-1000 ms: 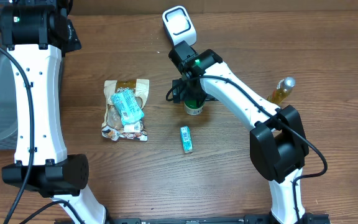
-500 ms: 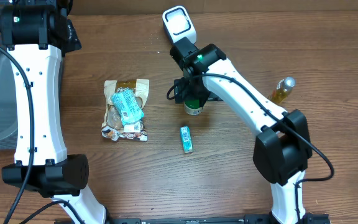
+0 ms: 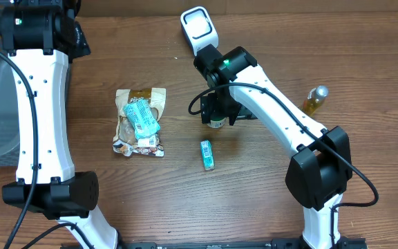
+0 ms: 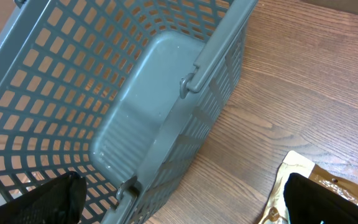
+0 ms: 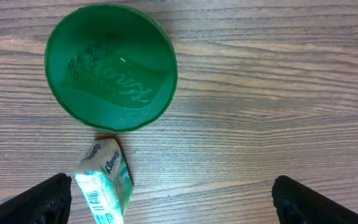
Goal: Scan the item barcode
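A white barcode scanner (image 3: 197, 26) lies at the back of the table. My right gripper (image 3: 220, 112) hangs open over a green-lidded tub (image 3: 217, 123). In the right wrist view the green lid (image 5: 112, 67) sits at upper left. A teal tissue pack (image 5: 104, 180) with a barcode on its end lies by the left finger, apart from it, and nothing is between the fingers of the right gripper (image 5: 179, 208). The same tissue pack (image 3: 206, 154) lies in front of the tub. My left gripper (image 4: 185, 211) stands open and empty beside the basket.
A grey mesh basket (image 4: 166, 93) stands at the left edge of the table (image 3: 268, 187). A snack bag (image 3: 140, 124) with a teal packet (image 3: 142, 116) on it lies left of centre; its corner (image 4: 291, 186) shows by the left gripper. A yellow bottle (image 3: 314, 100) lies far right.
The right arm has swung a little to the right and forward, so its gripper now covers more of the green-lidded tub. The left arm and the items have not moved.
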{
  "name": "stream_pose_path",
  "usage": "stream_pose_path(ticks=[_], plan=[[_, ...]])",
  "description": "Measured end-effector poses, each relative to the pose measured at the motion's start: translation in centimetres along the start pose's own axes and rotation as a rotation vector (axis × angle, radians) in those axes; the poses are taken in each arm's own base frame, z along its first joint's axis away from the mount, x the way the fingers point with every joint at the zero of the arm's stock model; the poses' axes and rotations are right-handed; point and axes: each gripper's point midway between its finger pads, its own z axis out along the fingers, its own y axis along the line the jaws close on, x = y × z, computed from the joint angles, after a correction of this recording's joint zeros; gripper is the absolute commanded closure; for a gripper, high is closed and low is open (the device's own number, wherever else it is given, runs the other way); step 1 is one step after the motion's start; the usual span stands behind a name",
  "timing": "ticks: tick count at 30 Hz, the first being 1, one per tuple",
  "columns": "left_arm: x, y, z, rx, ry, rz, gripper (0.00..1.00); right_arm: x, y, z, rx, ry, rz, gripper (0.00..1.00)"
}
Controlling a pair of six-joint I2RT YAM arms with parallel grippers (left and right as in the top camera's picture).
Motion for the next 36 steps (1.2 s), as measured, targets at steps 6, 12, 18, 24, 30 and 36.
stream_pose_path(ticks=[6,12,18,24,30,36], plan=[[0.0,0.0,0.0,0.000,0.000,0.001,0.01,-0.6,0.4,0.0,-0.015,-0.025,0.003,0.00],[0.0,0.0,0.0,0.000,0.000,0.000,0.00,-1.9,1.1,-0.1,-0.046,-0.076,0.008,0.00],[0.0,0.0,0.0,0.000,0.000,0.000,0.01,-2.3,1.3,-0.1,-0.055,-0.092,0.010,0.00],[0.0,0.0,0.0,0.000,0.000,0.000,0.00,-2.7,1.6,-0.2,-0.065,-0.108,0.012,0.00],[0.0,0.0,0.0,0.000,0.000,0.000,0.00,-3.1,1.8,-0.3,-0.075,-0.125,0.014,0.00],[0.0,0.0,0.0,0.001,0.000,0.000,0.00,-3.2,1.9,-0.3,-0.078,-0.129,0.014,0.00]])
